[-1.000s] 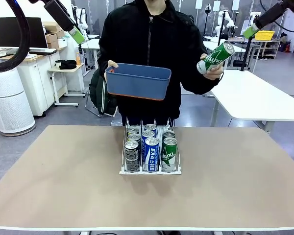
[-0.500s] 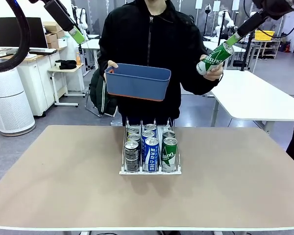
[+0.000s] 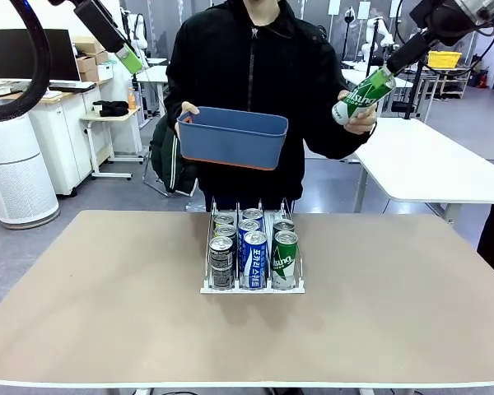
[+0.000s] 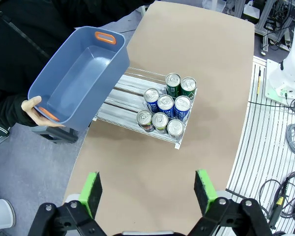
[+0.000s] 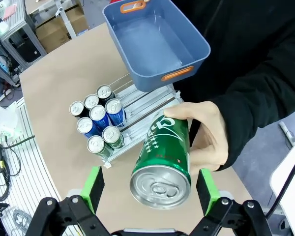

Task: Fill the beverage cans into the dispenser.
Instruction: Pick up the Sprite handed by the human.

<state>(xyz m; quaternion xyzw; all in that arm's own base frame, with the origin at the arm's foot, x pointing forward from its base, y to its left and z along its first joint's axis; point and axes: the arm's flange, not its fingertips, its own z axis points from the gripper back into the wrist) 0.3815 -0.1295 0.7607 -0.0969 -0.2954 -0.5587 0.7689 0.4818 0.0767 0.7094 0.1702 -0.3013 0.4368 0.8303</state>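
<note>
The person's hand (image 5: 206,135) is offering a slim green aluminium can (image 5: 163,157) at the far right. The right gripper (image 5: 150,184), jaws spread, is flanking its silver top; closing comes next. The white three-lane wire dispenser (image 3: 251,286) is sitting mid-table, part filled.

both grippers (image 4: 147,189) (image 5: 150,189) raised, jaws apart
</note>
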